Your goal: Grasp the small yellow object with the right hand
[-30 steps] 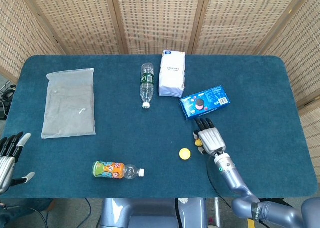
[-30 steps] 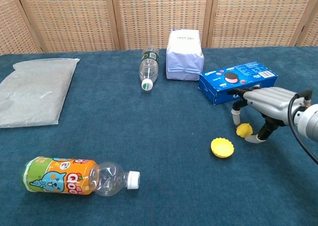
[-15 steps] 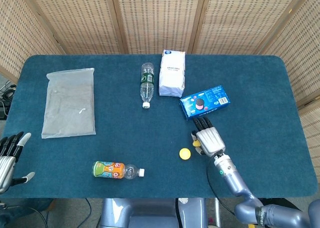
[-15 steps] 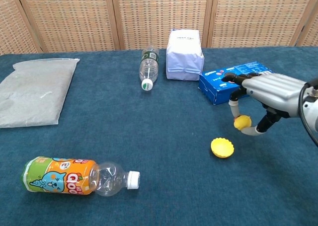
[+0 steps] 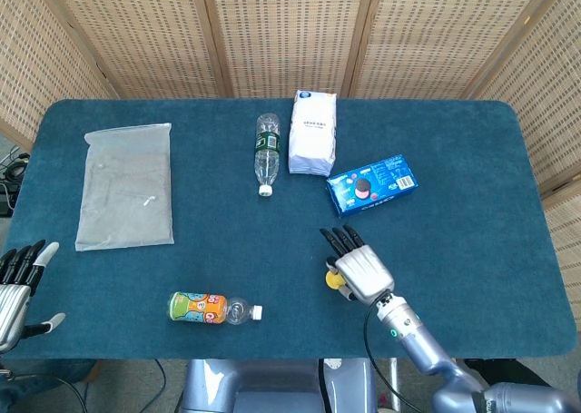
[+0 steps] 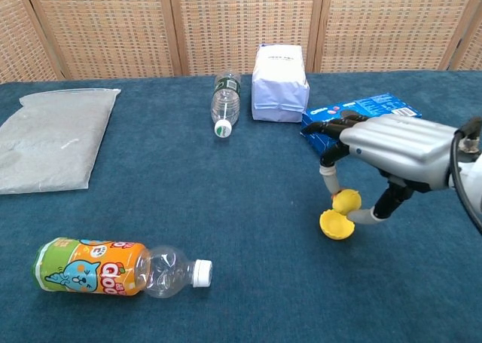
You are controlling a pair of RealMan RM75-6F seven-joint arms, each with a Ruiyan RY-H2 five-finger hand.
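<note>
Right hand (image 6: 392,151) pinching the small yellow object (image 6: 346,201) between thumb and a fingertip, just above the yellow cap (image 6: 336,225) on the table (image 5: 472,159), other fingers stretched toward 11 o'clock in the head view. Blue biscuit box (image 5: 371,185) at 12 o'clock of that hand. Left hand (image 5: 16,286) at the table's 8 o'clock corner, fingers spread, holding nothing. Orange drink bottle (image 6: 113,267) lying at 9 o'clock of the cap.

Head view: high, looking down, whole table (image 5: 472,150). Chest view: low, nearer, same table.
</note>
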